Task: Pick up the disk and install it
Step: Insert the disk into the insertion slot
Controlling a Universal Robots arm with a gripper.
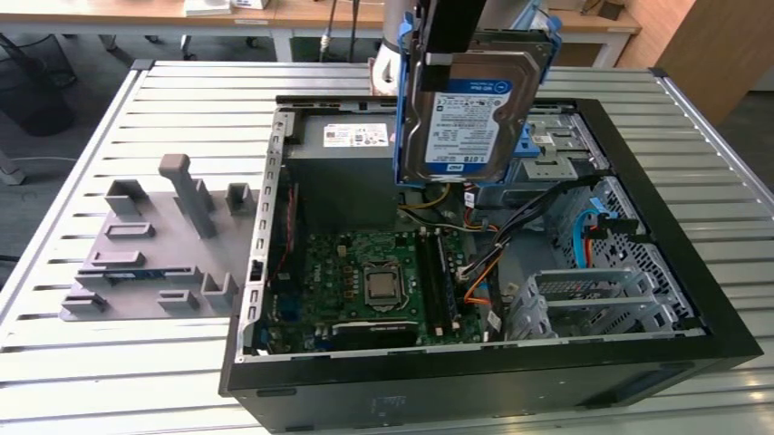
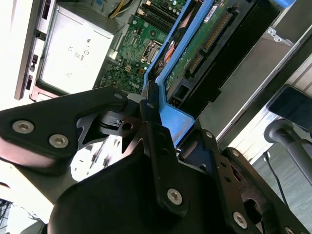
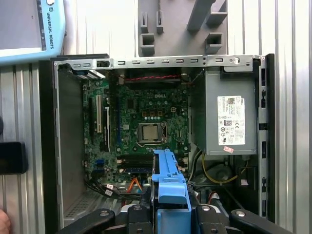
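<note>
disk (image 1: 472,113): upright, apparently hanging over the open case (image 1: 484,376)
gripper (image 2: 173,119): fingers clamped on its blue frame

A flat rectangular silver-metal hard drive (image 1: 466,118), with a blue-and-white label facing outward and a blue plastic carrier frame (image 3: 168,183) round its edges, hangs upright in the air above the far part of the open black computer case (image 1: 484,367).

Disk (image 1: 466,113) top edge hidden behind the jaws, drive cage (image 1: 563,149) apparently half covered by it, case (image 1: 484,390) front cut off
</note>
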